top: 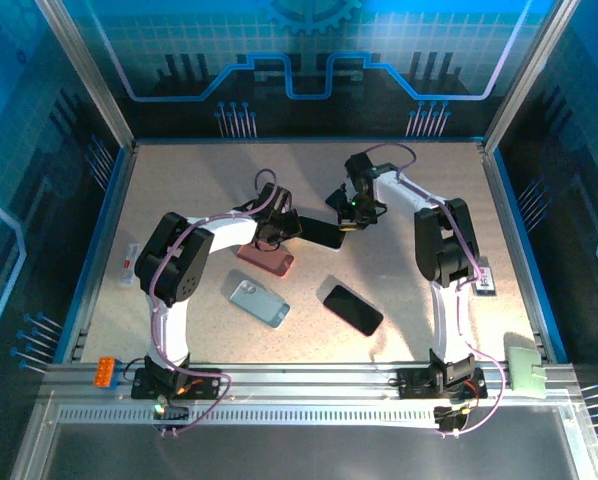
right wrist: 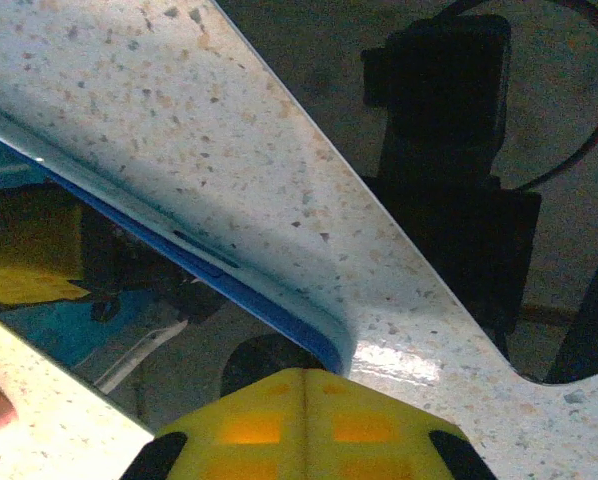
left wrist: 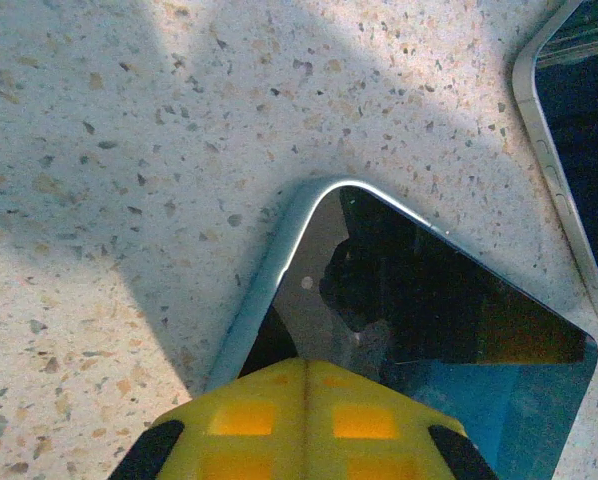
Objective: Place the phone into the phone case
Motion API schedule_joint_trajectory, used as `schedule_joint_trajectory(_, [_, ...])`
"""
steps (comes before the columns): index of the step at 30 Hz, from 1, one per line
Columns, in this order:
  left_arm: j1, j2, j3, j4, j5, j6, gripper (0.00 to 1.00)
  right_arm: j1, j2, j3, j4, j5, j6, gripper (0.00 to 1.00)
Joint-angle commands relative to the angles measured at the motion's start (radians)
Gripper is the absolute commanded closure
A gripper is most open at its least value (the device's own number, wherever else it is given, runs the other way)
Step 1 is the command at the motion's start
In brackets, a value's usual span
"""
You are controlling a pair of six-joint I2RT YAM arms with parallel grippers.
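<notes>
A phone (top: 319, 235) with a glossy black screen lies flat near the middle of the table. A blue rim (right wrist: 229, 275) runs around its edge and looks like the phone case. My left gripper (top: 277, 232) is at the phone's left end. In the left wrist view, the left gripper (left wrist: 304, 365) is shut, its yellow tips over a corner of the screen (left wrist: 429, 300). My right gripper (top: 347, 218) is at the phone's right end. Seen from the right wrist, the right gripper (right wrist: 306, 372) is shut too, tips at the blue corner of the screen (right wrist: 129, 290). Neither holds anything.
A pink case (top: 266, 260) lies just in front of the left gripper. A light-blue case (top: 258, 302) and a second dark phone (top: 351, 309) lie nearer the arms. The edge of another dark device (left wrist: 579, 120) appears at the upper right. Raised walls border the table.
</notes>
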Motion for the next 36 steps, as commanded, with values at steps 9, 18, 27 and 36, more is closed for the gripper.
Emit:
schedule_joint_trajectory(9, [-0.003,0.019,-0.037,-0.06,-0.027,-0.012,1.0,0.043,0.059,-0.102,-0.019,0.046,-0.04,1.0])
schedule_joint_trajectory(18, [-0.004,0.018,-0.064,-0.034,-0.015,-0.017,1.0,0.116,0.109,-0.225,0.003,0.054,-0.003,1.0])
schedule_joint_trajectory(27, [-0.003,0.019,-0.074,-0.028,-0.005,-0.014,1.0,0.133,0.145,-0.31,0.048,0.044,0.054,1.0])
schedule_joint_trajectory(36, [-0.004,0.021,-0.071,-0.022,0.008,-0.017,1.0,0.142,0.166,-0.358,0.079,0.067,0.08,1.0])
